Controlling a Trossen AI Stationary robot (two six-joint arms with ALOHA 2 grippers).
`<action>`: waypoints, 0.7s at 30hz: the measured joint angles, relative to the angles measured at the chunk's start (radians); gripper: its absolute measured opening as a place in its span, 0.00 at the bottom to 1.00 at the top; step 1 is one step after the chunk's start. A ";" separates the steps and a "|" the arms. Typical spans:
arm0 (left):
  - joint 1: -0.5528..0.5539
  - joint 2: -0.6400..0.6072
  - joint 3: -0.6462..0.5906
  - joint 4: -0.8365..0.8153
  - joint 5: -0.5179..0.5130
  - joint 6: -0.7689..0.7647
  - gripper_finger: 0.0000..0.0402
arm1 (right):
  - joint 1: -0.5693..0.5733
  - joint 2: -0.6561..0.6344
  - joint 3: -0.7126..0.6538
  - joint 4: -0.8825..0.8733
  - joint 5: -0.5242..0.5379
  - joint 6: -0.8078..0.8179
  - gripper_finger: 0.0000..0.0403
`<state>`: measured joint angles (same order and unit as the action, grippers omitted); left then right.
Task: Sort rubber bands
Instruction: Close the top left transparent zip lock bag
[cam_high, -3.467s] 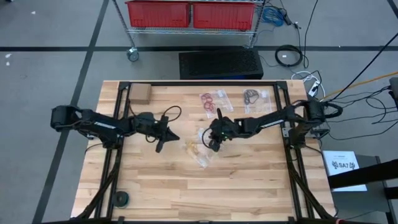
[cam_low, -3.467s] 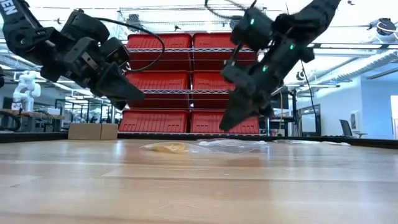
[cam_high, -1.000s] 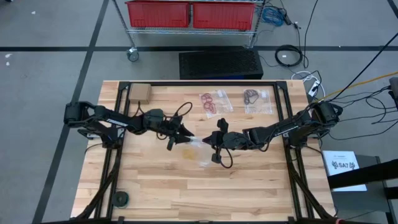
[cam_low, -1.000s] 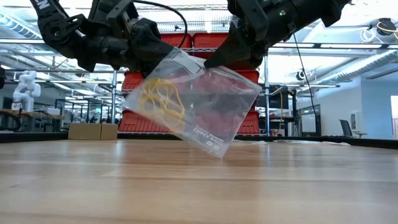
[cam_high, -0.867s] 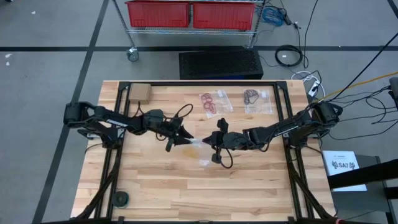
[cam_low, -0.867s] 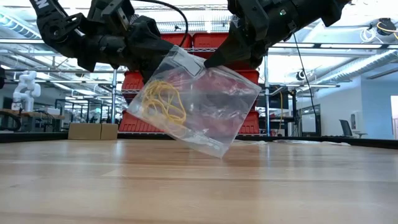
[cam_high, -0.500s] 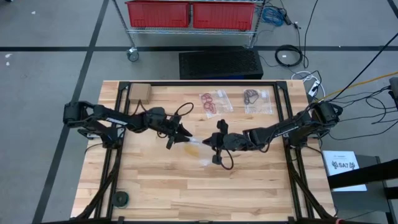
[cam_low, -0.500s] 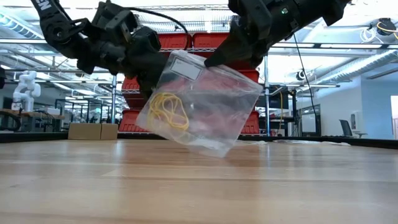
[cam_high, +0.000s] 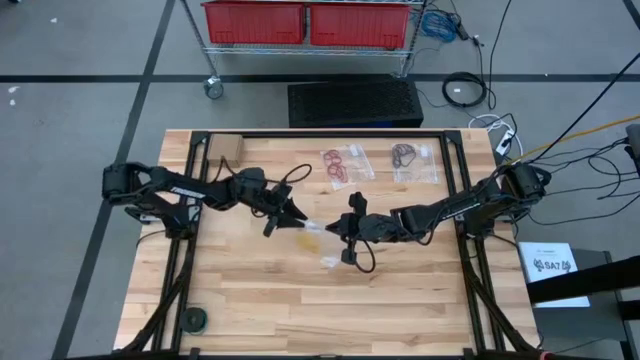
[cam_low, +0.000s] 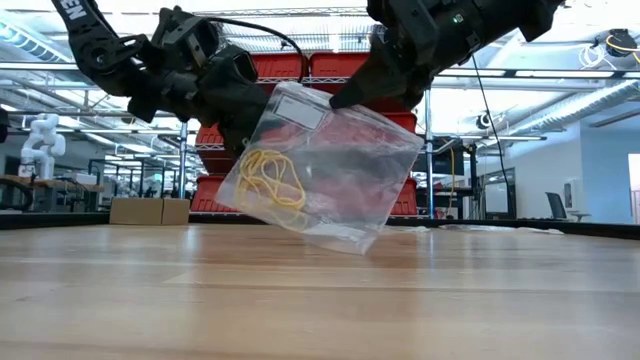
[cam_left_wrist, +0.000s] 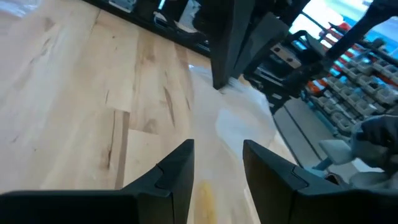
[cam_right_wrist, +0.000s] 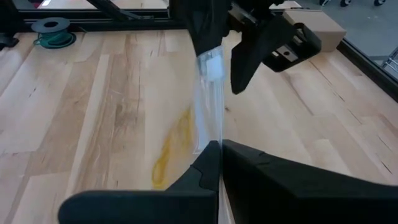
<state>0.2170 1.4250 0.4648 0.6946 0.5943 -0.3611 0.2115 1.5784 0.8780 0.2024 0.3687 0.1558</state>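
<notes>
Clear bag (cam_low: 330, 170) hangs in the air above the middle of the surface (cam_high: 400, 300), tilted, with the tan-yellow rubber bands (cam_low: 272, 182) bunched in its lower left part in the low view. Right gripper (cam_low: 340, 97) has its fingers closed on the bag's top edge – left gripper (cam_high: 283, 215) sits at the opposite corner with fingers parted, the bag edge between them. Two more bags, with red bands (cam_high: 340, 163) and dark bands (cam_high: 405, 155), lie flat at the far edge.
</notes>
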 joint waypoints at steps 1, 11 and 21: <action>0.008 0.000 0.000 -0.001 0.017 0.000 0.35 | 0.000 0.000 0.000 -0.001 0.000 0.000 0.00; 0.069 -0.049 0.000 0.003 0.115 -0.035 0.35 | 0.000 0.000 0.000 -0.015 0.000 0.000 0.00; -0.034 -0.050 0.000 0.011 0.006 0.001 0.35 | -0.002 0.000 0.000 -0.014 0.000 0.000 0.00</action>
<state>0.1828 1.3754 0.4648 0.7056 0.6008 -0.3603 0.2096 1.5784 0.8780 0.1886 0.3689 0.1555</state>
